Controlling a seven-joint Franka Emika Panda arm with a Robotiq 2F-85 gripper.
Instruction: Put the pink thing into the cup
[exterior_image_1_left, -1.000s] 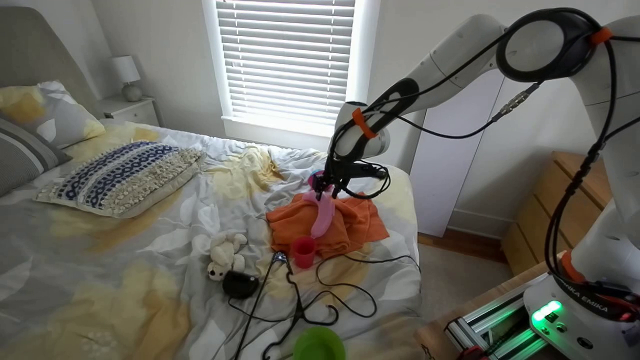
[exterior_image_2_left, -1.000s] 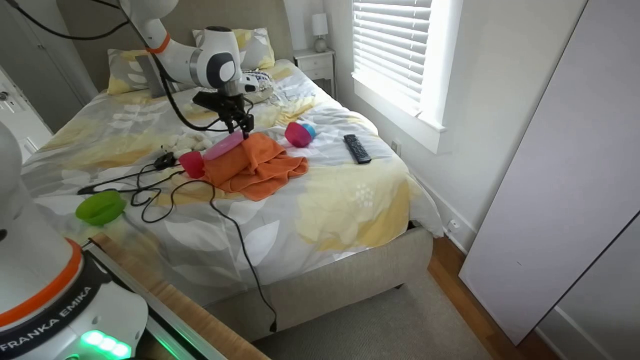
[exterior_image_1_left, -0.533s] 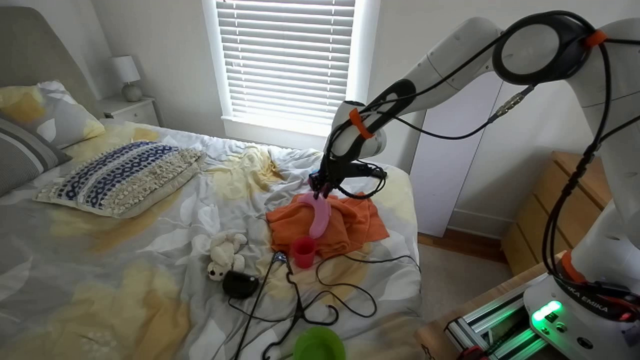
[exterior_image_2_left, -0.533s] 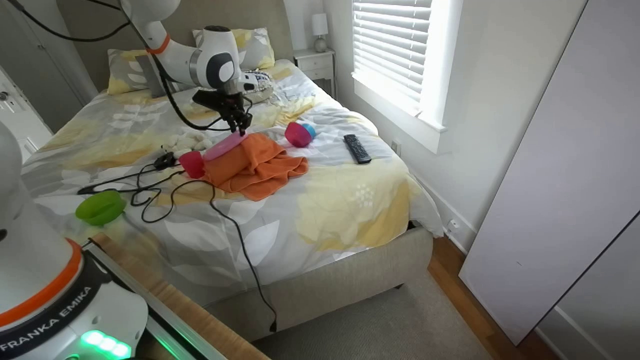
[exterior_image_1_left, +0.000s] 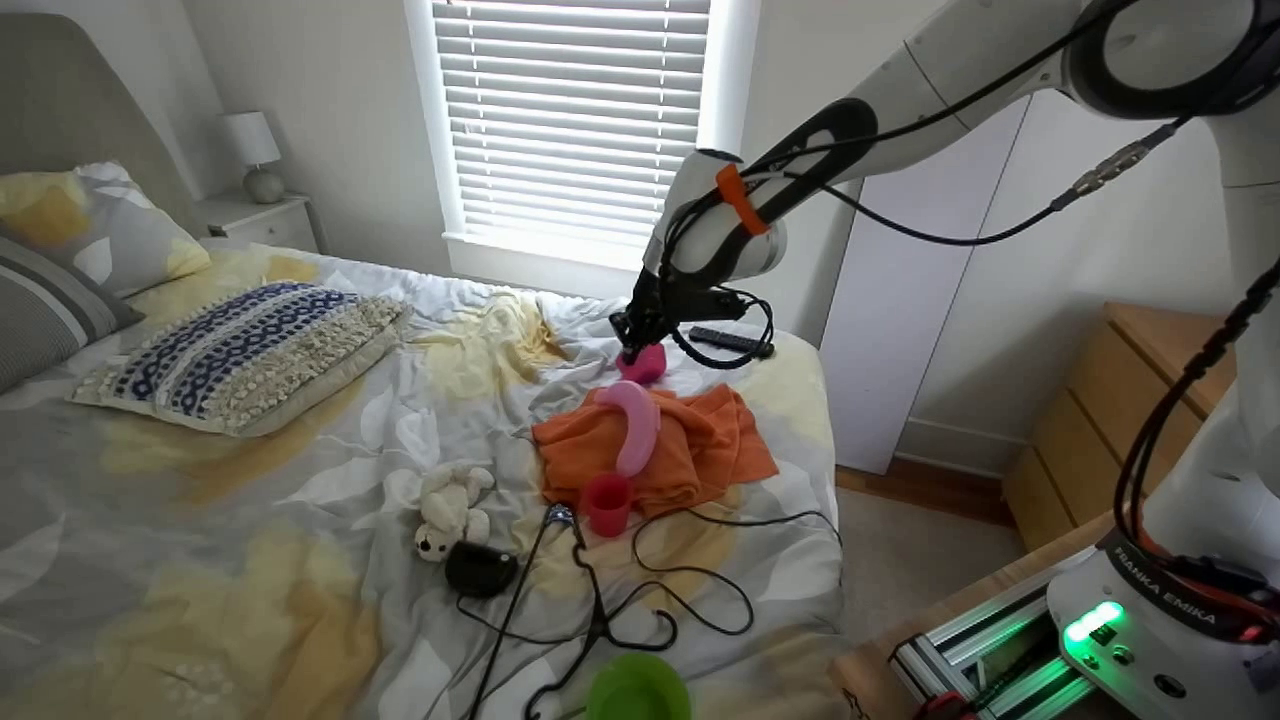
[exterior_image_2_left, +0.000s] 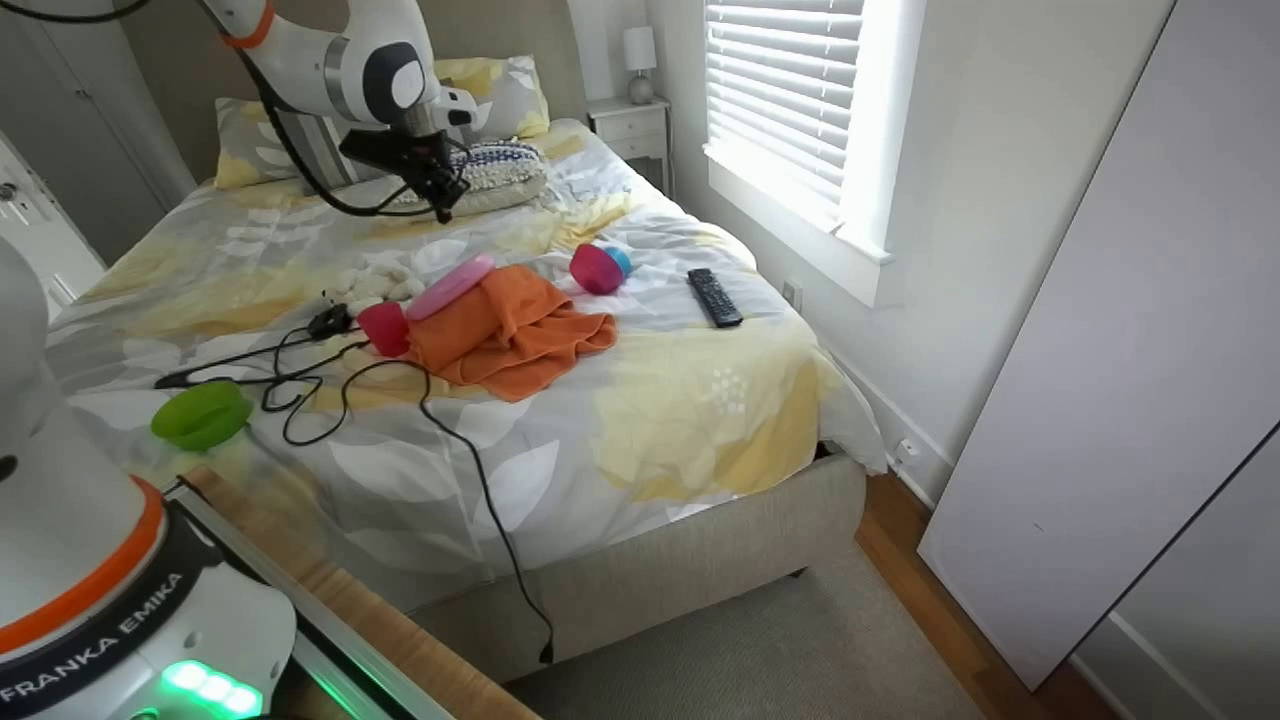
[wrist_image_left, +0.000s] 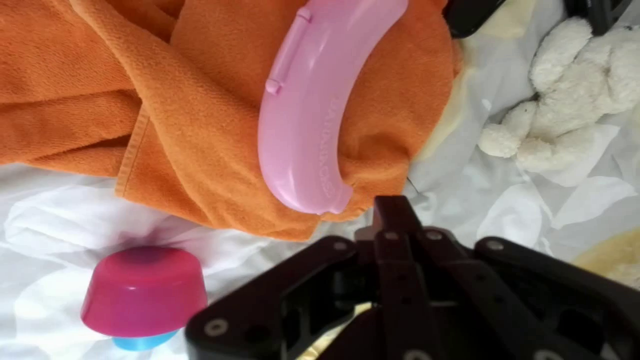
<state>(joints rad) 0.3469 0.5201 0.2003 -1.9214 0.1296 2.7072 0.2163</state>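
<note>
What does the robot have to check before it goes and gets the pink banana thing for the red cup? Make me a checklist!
1. Jaws open for a grab: not ok. The gripper has them shut, with nothing seen between.
2. Robot at the pink banana case: not ok. The gripper hangs in the air, off the case.
3. Case uncovered: ok. Nothing is seen on top of it; it lies on the orange towel.
4. Opening of the red cup showing: ok, in an exterior view.
5. Case's end clear of the cup: cannot tell. It is right by the rim, and touching or apart isn't clear.
</note>
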